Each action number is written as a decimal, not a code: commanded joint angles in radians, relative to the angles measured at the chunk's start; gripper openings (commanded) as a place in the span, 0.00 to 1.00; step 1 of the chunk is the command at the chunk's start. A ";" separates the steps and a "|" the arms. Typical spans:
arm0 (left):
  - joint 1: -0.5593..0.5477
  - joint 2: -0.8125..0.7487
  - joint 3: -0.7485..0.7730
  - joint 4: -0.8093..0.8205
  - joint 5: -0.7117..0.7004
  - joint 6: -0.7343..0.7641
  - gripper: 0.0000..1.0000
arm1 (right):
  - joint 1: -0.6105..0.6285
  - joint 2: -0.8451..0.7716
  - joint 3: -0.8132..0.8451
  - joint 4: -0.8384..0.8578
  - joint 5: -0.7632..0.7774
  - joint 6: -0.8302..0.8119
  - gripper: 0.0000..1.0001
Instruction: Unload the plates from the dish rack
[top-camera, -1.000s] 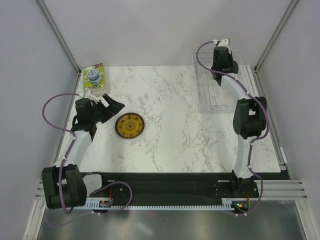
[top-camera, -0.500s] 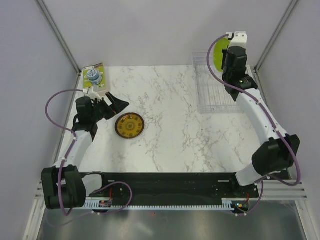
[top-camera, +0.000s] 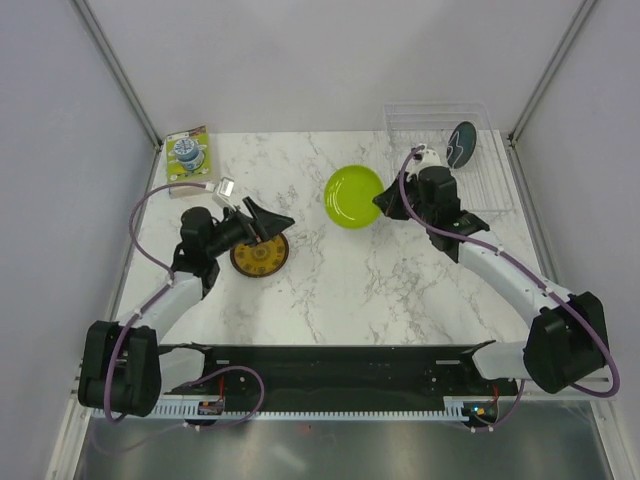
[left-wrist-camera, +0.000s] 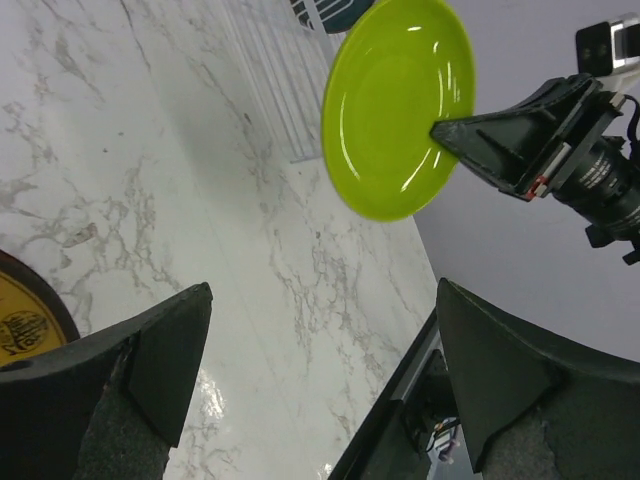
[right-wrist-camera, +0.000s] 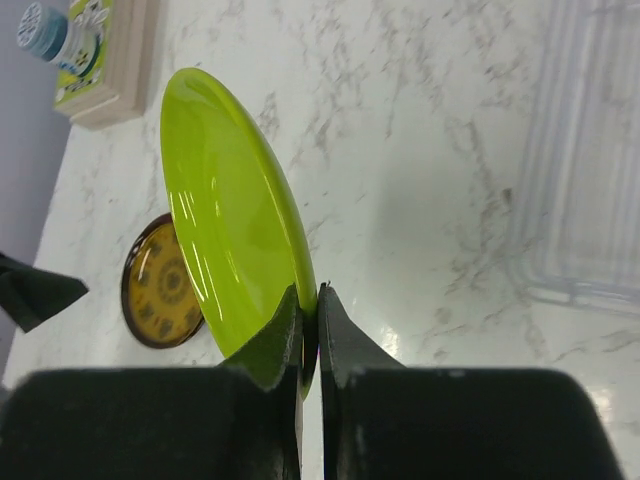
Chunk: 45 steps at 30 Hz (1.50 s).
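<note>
Plainly, from biggest to smallest:

- White marbled counter (top-camera: 330, 290) carries everything; the dish rack (top-camera: 400, 118) sits on its far right corner.
- Right arm (top-camera: 500, 270) reaches from its base toward the rack's left side. Its jaws are pinched tight on the rim of the lime green plate (top-camera: 352, 196), one finger on each face.
- Left arm (top-camera: 165, 295) lies well to the left of the rack. Its jaws stand wide apart with nothing between them, pointing across the counter toward the rack.
- Dish rack is clear and rectangular, with low walls and thin slats.
- Lime green plate is outside the rack, just off its left wall, and is clear of the counter. It is tilted only slightly, with its hollow face turned mostly up.
- Dark plate with yellow-gold pattern (top-camera: 259, 254) lies flat on the counter, well left of the rack and nearer the arm bases, just beside the left jaws.
- Flat box with a blue-white bottle standing on it lies at the far left corner, across the counter from the rack.
- Dark teal-blue plate (top-camera: 461, 143) stands on edge inside the rack, toward its right side. Which slot holds it cannot be told.
</note>
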 joint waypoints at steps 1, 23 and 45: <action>-0.052 0.022 -0.030 0.174 -0.035 -0.088 1.00 | 0.067 -0.070 -0.060 0.211 -0.110 0.171 0.02; -0.111 0.075 -0.056 0.197 -0.140 -0.087 0.02 | 0.216 -0.047 -0.187 0.423 -0.214 0.381 0.30; 0.077 -0.111 -0.117 -0.408 -0.541 0.119 0.03 | 0.130 -0.191 -0.095 -0.076 0.135 0.074 0.86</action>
